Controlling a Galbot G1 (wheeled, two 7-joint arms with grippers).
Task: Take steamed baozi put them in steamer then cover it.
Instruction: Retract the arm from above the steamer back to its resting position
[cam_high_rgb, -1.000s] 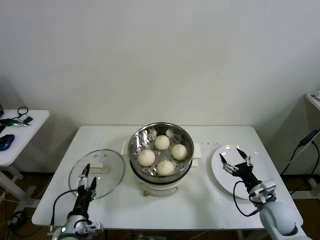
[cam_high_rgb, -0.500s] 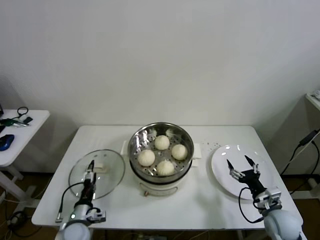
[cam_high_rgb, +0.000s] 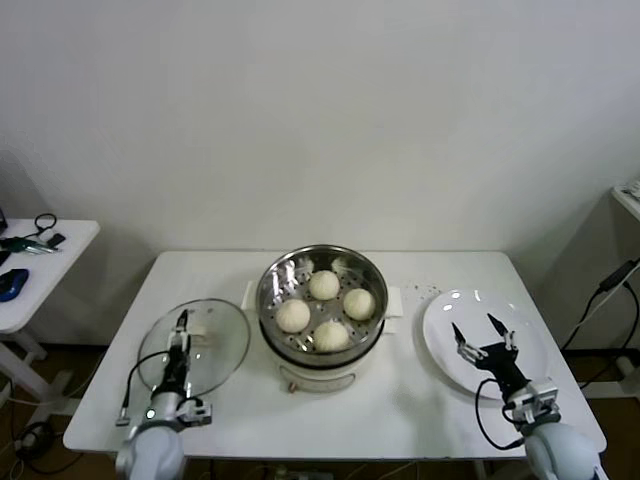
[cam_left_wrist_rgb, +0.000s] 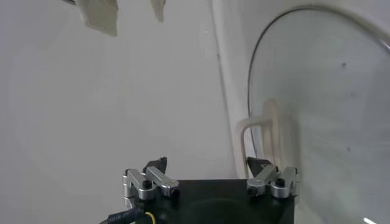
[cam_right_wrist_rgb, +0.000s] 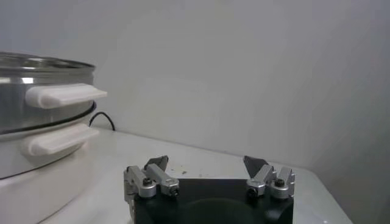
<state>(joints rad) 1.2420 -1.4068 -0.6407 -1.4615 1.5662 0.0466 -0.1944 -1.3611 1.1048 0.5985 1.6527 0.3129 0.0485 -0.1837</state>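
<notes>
the left pincer (cam_high_rgb: 181, 330) is hovering released over the near part of the cover (cam_high_rgb: 195, 347), its fingers apart and gripping nothing; in the left wrist view the left pincer (cam_left_wrist_rgb: 207, 167) is showing the cover's (cam_left_wrist_rgb: 323, 103) cream bar handle (cam_left_wrist_rgb: 259, 131) just ahead of its tips. the cover is lying flat on the worktop (cam_high_rgb: 400, 400), on the robot's left of the steamer (cam_high_rgb: 321, 318) and just beside it, its handle (cam_high_rgb: 203, 323) pointing toward the pot

the right pincer (cam_high_rgb: 479, 336) is hanging released above the white plate (cam_high_rgb: 520, 340), fingers spread wide and grasping nothing; in the right wrist view the right pincer (cam_right_wrist_rgb: 206, 165) is facing across the worktop with the steamer's (cam_right_wrist_rgb: 36, 131) steel wall and white side handles (cam_right_wrist_rgb: 64, 94) off to one side. the plate is sitting on the worktop on the robot's right of the steamer, near it but apart

the steamer is standing uncovered in the middle of the worktop, and four baozi (cam_high_rgb: 324, 284) are resting inside on its perforated floor, close together. a small side table (cam_high_rgb: 30, 270) with dark oddments is standing off to the left of the worktop
</notes>
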